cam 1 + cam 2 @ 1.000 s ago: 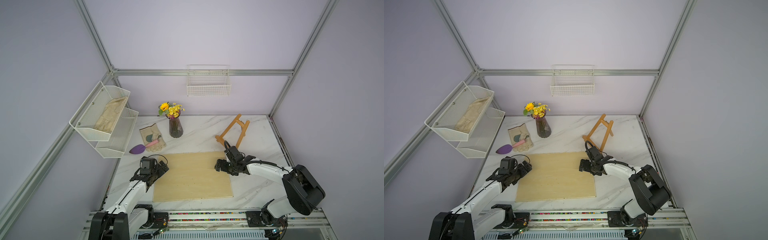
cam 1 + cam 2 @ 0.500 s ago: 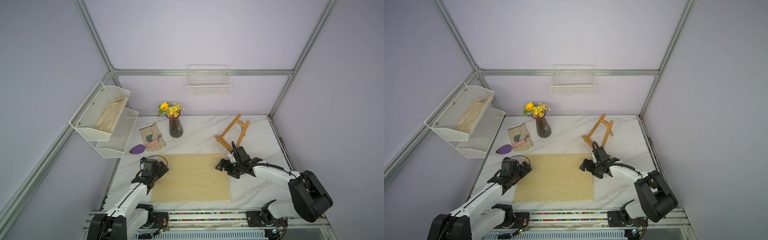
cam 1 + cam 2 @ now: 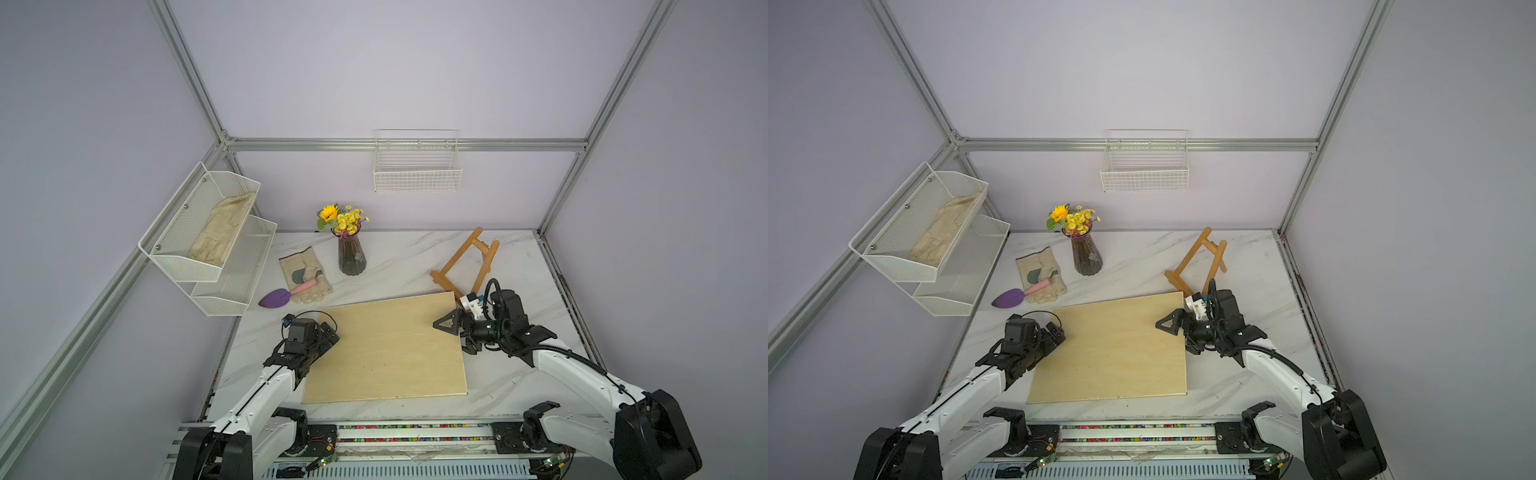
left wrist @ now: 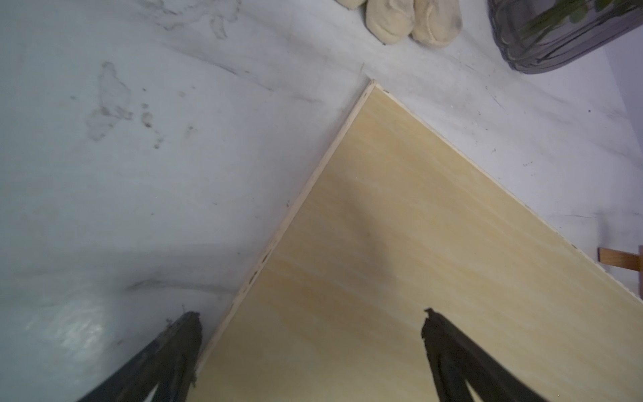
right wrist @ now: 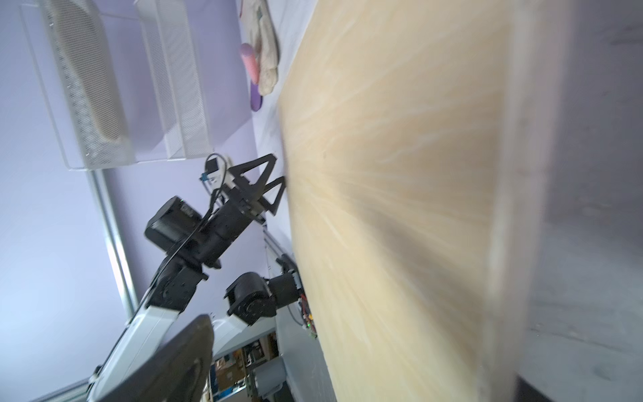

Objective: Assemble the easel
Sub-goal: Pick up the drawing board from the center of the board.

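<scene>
The easel [image 3: 465, 266] [image 3: 1198, 262] lies flat at the back right of the marble table, folded, honey-brown; a tip of it [image 4: 622, 259] shows in the left wrist view. No gripper touches it. My right gripper [image 3: 456, 336] [image 3: 1178, 336] [image 5: 348, 376] is open just in front of it, one finger over and one under the right edge of the pale plywood board [image 3: 386, 345] [image 3: 1113, 345]. My left gripper [image 3: 328, 332] [image 3: 1057, 332] [image 4: 309, 318] is open low over the board's far left corner, straddling its left edge.
A dark vase of yellow flowers [image 3: 351, 257] stands at the back middle. A work glove [image 3: 305, 274] and a purple trowel [image 3: 276, 297] lie to its left. A two-tier mesh rack [image 3: 208, 245] hangs on the left wall, a wire basket [image 3: 417, 166] on the back wall.
My right gripper has turned and risen at the board's right edge, fingers now one above the other. The board's far right corner has shifted towards the easel. The left gripper barely moved.
</scene>
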Action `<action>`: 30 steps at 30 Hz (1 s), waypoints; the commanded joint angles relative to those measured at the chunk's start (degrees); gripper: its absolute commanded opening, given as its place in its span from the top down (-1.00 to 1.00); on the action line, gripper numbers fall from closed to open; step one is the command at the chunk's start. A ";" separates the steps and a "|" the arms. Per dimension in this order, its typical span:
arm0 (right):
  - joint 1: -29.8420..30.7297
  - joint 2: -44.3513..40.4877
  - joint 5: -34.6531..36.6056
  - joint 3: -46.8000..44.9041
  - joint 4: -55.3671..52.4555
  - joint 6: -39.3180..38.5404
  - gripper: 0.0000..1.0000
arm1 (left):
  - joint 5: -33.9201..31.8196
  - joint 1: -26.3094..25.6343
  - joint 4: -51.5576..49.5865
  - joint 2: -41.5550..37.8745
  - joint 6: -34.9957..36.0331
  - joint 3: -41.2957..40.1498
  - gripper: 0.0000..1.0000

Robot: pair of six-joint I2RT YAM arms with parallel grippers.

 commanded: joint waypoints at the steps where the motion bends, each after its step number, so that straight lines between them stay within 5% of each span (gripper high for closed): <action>1: -0.60 -2.51 -8.87 0.43 6.34 4.17 -0.95 | 15.90 -2.16 -5.50 0.00 -5.70 -3.54 -1.00; 11: -2.72 -4.16 -2.35 7.25 -5.57 -4.11 -0.93 | 11.82 -2.16 -8.28 -1.31 -4.59 -2.85 -1.00; 30: -2.68 -0.87 5.23 16.60 -18.47 -16.38 0.43 | 10.04 -2.16 -7.84 2.01 -3.16 -0.61 -1.00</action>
